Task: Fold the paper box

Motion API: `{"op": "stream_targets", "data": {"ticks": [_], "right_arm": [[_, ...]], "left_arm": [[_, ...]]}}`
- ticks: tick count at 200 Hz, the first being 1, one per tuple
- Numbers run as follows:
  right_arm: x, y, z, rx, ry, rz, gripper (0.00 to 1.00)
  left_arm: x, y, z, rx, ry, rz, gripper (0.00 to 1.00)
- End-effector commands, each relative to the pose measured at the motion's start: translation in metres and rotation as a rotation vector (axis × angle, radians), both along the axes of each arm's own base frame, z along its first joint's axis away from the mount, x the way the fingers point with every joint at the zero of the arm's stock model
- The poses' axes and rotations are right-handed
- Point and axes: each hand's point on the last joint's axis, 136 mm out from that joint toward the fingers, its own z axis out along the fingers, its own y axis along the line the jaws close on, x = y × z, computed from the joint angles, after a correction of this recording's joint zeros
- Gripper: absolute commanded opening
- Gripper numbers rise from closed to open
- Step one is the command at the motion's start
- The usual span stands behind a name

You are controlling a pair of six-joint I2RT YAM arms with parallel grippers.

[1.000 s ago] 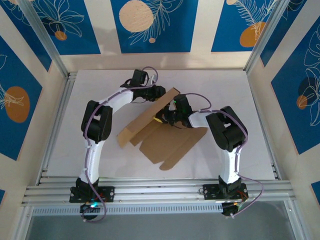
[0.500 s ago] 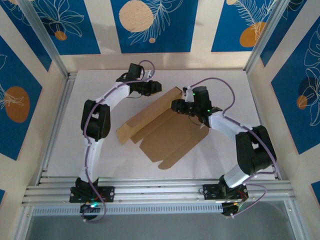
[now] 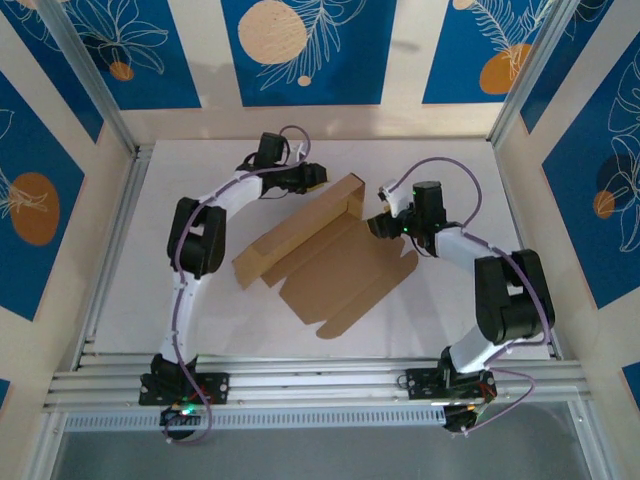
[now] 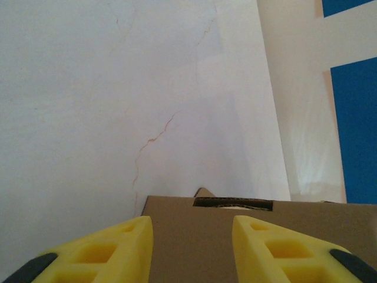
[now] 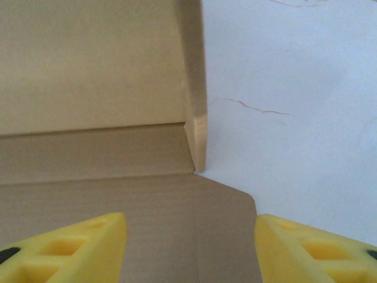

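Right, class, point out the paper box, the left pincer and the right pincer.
paper box (image 3: 335, 270), top external view, flat middle panel.
left pincer (image 4: 191, 223), left wrist view, midway between its fingertips.
right pincer (image 5: 189, 219), right wrist view, midway between its fingertips.

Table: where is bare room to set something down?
Bare: the far right corner behind the right gripper; the near strip between the paper box and the front rail. Crowded: the far middle, around the left gripper and box wall.

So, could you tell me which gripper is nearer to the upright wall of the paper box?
Left. The left gripper sits at the upright wall, nothing between its fingers; the right gripper hangs apart from it, over the flat panel.
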Motion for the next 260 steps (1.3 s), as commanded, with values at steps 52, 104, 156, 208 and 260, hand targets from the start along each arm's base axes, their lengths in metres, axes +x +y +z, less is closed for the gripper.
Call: {"op": "stream_targets", "data": {"ticks": [52, 104, 156, 208, 260], "right_arm": [[0.046, 0.032, 0.001, 0.044, -0.032, 0.182, 0.61], [0.067, 0.044, -0.018, 0.041, 0.004, 0.170, 0.53], [0.078, 0.047, -0.024, 0.003, -0.008, 0.154, 0.36], [0.087, 0.045, -0.016, 0.030, -0.056, 0.162, 0.45], [0.083, 0.037, 0.016, 0.202, -0.232, 0.273, 0.51]], "left_arm": [[0.006, -0.014, 0.003, -0.180, 0.027, -0.018, 0.40], [0.004, -0.022, -0.003, -0.201, 0.048, -0.026, 0.40], [0.004, -0.025, -0.007, -0.225, 0.063, -0.020, 0.38], [0.000, -0.028, -0.014, -0.237, 0.083, -0.030, 0.36], [0.006, -0.023, -0.006, -0.264, 0.079, -0.016, 0.36]]}}
